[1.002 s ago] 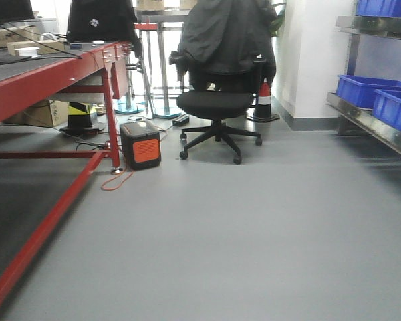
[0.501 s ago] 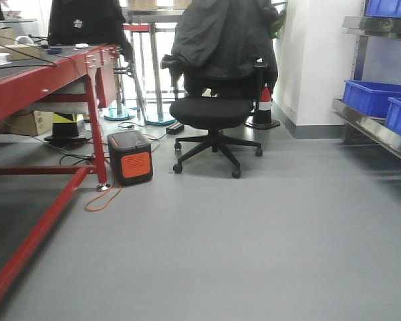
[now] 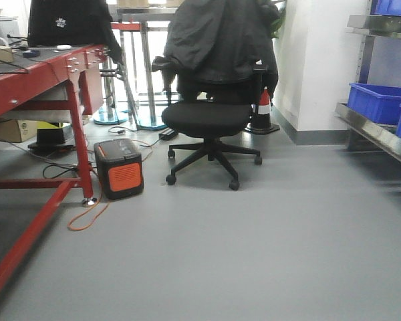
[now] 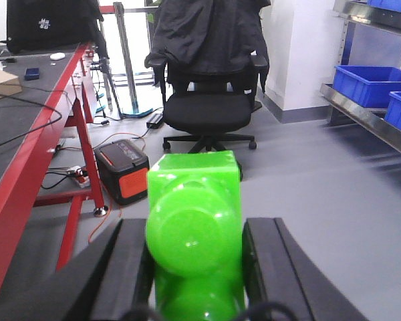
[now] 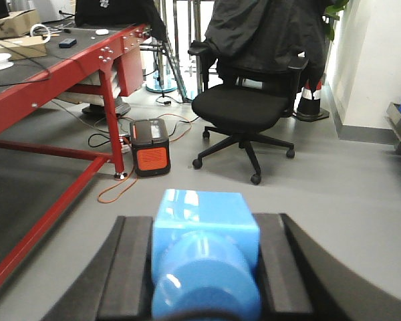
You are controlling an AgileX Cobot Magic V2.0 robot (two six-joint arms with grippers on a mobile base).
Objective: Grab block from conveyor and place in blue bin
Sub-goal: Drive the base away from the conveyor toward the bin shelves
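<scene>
Two hands, each pinching a load, point out level over a grey workshop floor (image 3: 254, 254). Nearest the right wrist camera, the right hand (image 5: 204, 267) has its black fingers (image 5: 135, 261) pressed against both sides of the block (image 5: 204, 224), a bright blue piece whose rounded part faces the lens and whose square end points away. The block is clear of the conveyor (image 5: 53, 83) and hangs in that grip above the floor. On the other arm, the left hand (image 4: 195, 261) grips a green block (image 4: 195, 207) of the same stepped shape in the same way, rounded part toward the lens, one dark finger on each side.

Beyond the hands, the conveyor runs along the left of all three views, its dark belt (image 4: 13, 127) carried on a glossy red frame with red legs. A black and orange box (image 3: 118, 168) stands on the floor just beside one leg, and an orange cable (image 3: 87, 217) trails from that spot. Farther back sits a black office chair (image 3: 207, 120) with a dark jacket (image 3: 217, 40) draped over its backrest. A striped traffic cone (image 5: 312, 97) stands behind the chair near the white wall. On the right, blue bins (image 4: 367, 83) rest on a metal shelf (image 4: 367, 120), well apart from both hands.
</scene>
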